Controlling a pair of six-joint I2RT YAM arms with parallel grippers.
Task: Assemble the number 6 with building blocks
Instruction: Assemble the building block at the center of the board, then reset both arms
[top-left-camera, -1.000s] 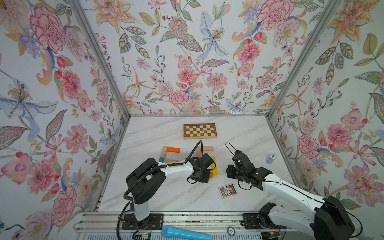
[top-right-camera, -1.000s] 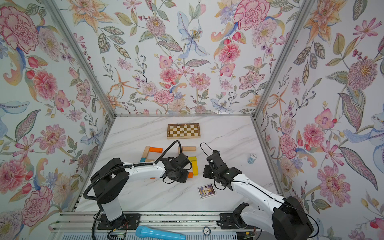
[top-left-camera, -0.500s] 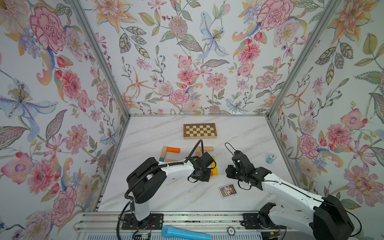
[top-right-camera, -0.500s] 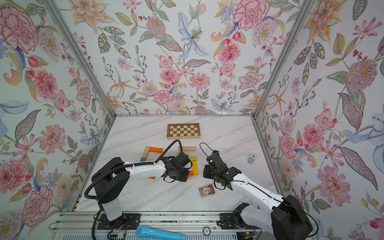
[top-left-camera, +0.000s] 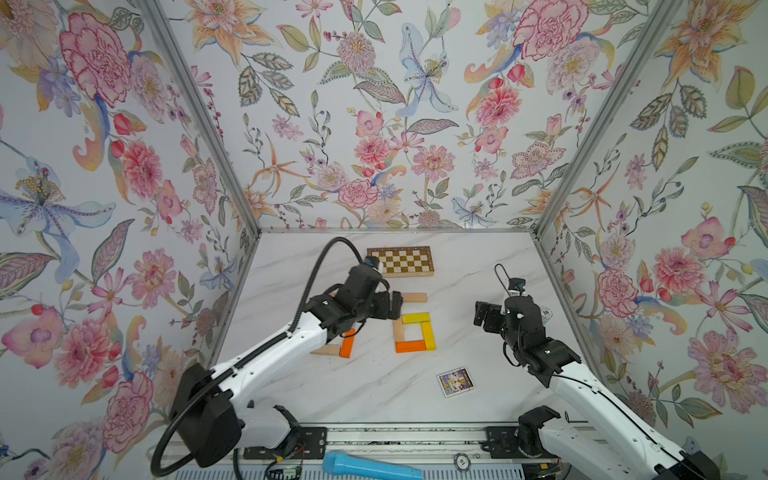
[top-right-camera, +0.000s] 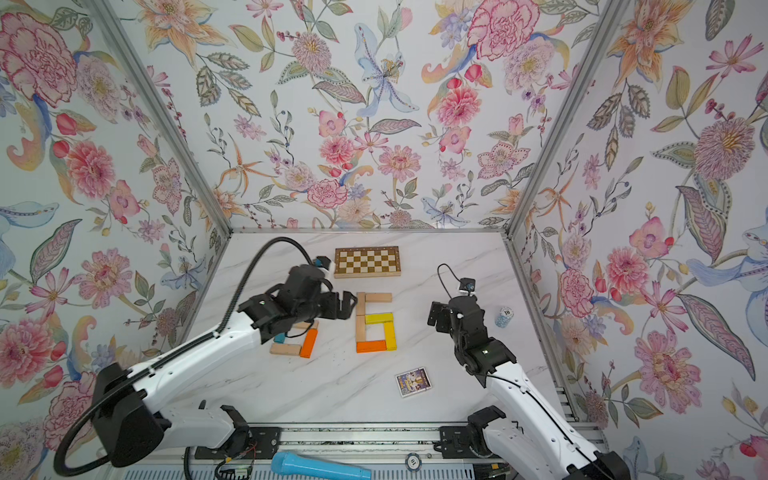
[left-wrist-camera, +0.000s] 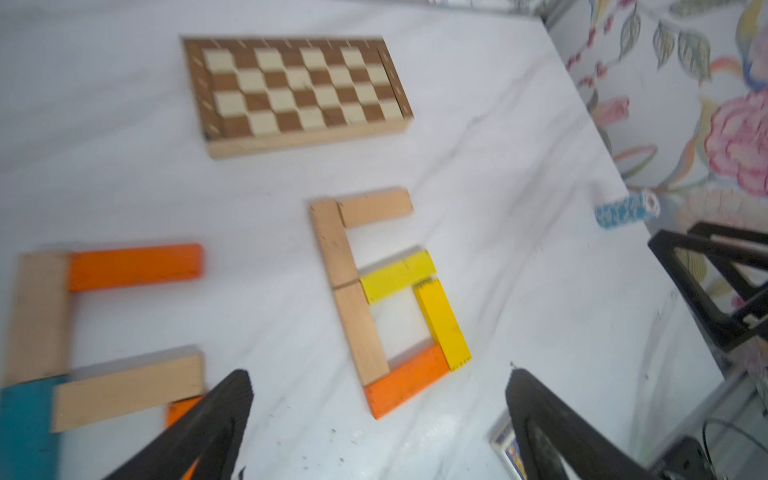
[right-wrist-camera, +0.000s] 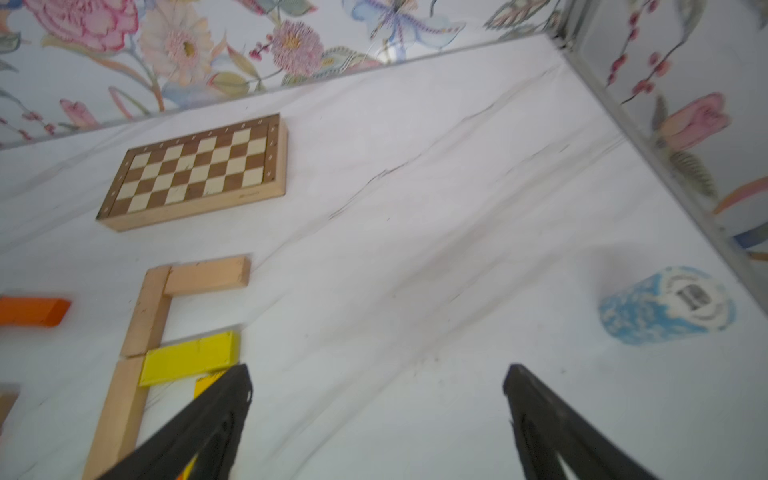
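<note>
1. On the white table (top-left-camera: 374, 399), in both top views, six blocks (top-right-camera: 360, 309) lay flat and touched each other. They made the shape of a 6: three pale ones, two yellow ones and one orange one at the near end.
2. In a top view, the left gripper (top-right-camera: 347, 305) hung just beside the 6, on its left. Its fingers were spread wide and held nothing.
3. The right gripper (top-right-camera: 436, 320) hung well apart from the 6, on its right. Its fingers were spread wide too, and they held nothing.
4. A few spare blocks (top-right-camera: 308, 343) lay partly under the left arm, near the 6 but not touching it. They were pale, orange and teal.
5. A chess board (top-right-camera: 367, 261) lay behind the 6. A small card (top-right-camera: 412, 382) lay nearer the front, a stack of blue chips (top-right-camera: 504, 316) stood by the right wall, and a blue microphone (top-right-camera: 320, 468) lay on the front rail.
6. In the left wrist view, the black fingers (left-wrist-camera: 224, 415) stood far apart. The whole 6 showed past them, a little blurry.
7. In the right wrist view, the fingers (right-wrist-camera: 536, 415) stood far apart with bare table between them. Part of the 6 showed beside one finger.
</note>
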